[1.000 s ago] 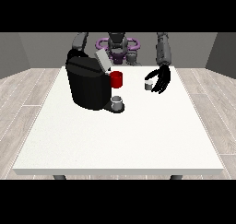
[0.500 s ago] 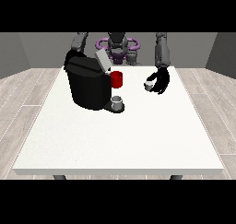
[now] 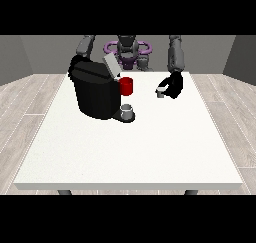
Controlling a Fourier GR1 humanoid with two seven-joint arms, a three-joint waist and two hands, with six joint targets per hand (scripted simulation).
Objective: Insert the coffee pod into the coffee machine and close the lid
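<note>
Coffee pod [image 3: 160,92], small and grey-white, sits in the hand at the view's right [image 3: 172,85], whose black fingers I see curled around it, holding it over the far right part of the white table [image 3: 130,152]; whether it is lifted clear of the surface I cannot tell from this angle. That hand hangs off a grey forearm reaching down from the robot [image 3: 128,49] at the far edge. Well to the left of the pod stands the coffee machine [image 3: 95,89], a bulky black body on the far left portion of the table, with its grey lid [image 3: 111,65] tilted up and open at the top right corner. On the machine's right side I make out a red part [image 3: 127,86], and just below and nearer, a small grey cup [image 3: 127,110] rests on the machine's dark base. The pod and its hand are apart from the machine, with bare tabletop between them. As for the hand at the view's left [image 3: 75,63], I only glimpse something dark behind the top of the machine where the other arm comes down, and I cannot tell how its fingers lie.
</note>
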